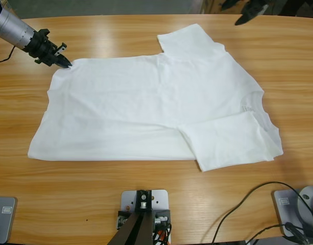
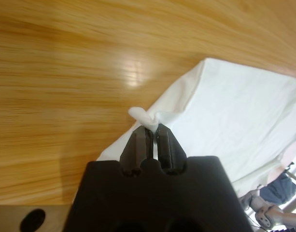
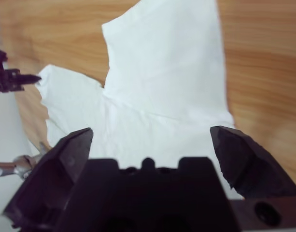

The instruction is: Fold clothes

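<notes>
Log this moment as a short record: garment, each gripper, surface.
garment: white T-shirt lying flat on the table, one sleeve folded in over the body
left gripper: at the shirt's far hem corner, jaws shut on a pinch of cloth
right gripper: at the table's far edge, jaws open, holding nothing, off the shirt
surface: wooden table
</notes>
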`<action>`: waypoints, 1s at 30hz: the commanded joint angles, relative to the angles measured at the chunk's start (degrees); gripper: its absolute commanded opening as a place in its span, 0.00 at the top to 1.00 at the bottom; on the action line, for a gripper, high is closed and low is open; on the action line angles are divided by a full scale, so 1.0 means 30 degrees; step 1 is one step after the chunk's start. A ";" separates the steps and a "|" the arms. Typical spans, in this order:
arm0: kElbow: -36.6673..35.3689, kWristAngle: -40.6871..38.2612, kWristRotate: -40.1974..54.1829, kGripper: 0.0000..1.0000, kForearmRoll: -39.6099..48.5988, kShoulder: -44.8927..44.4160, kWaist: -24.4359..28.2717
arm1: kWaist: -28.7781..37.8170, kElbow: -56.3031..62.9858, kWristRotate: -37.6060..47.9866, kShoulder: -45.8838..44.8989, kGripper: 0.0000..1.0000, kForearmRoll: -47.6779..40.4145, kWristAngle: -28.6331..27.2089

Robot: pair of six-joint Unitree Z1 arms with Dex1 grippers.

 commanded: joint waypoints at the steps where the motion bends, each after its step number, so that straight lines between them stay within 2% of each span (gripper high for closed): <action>1: 0.0091 -0.0222 0.0258 1.00 0.0247 -0.0031 -0.0233 | 0.1033 -0.6214 -0.0735 0.4983 0.01 0.3778 -0.0181; 11: 0.0120 -0.0222 0.0293 1.00 0.0247 0.0174 -0.0093 | 0.1033 -0.9935 0.0326 0.7169 0.01 0.5489 -0.2507; 21: 0.0126 -0.0222 0.0451 1.00 0.0305 0.0408 0.0030 | 0.1033 -1.4025 0.0777 0.7825 0.01 0.5641 -0.2671; 30: 0.0150 -0.0222 0.0656 1.00 0.0364 0.0566 0.0089 | 0.1057 -1.5583 0.1175 0.6466 0.01 0.5612 -0.2712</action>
